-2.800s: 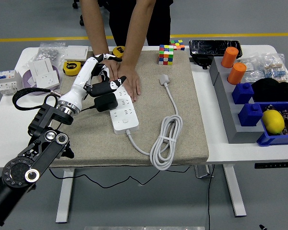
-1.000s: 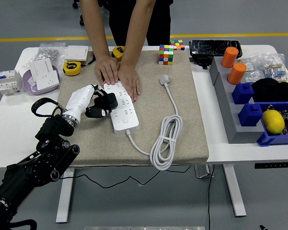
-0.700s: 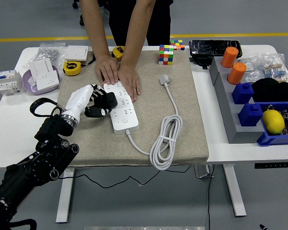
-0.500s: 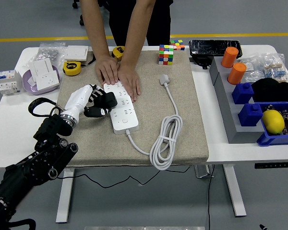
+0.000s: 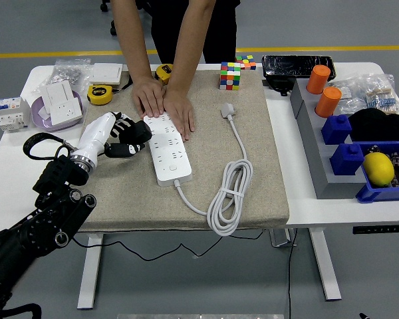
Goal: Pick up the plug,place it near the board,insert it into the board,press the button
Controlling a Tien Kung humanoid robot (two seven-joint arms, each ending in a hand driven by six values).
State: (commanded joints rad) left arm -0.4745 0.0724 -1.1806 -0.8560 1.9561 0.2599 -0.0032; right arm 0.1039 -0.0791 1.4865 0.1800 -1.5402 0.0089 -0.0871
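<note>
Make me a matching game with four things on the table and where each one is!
Things:
1. Rubik's cube
2. lemon
3. black plug
4. coiled white cable

Places:
A. in the robot's left hand, just left of the power strip
B. in the blue bin at the right edge
C. far edge of the beige mat
D. near right part of the mat

Pairs: 1-C, 2-B, 3-A, 4-D
</note>
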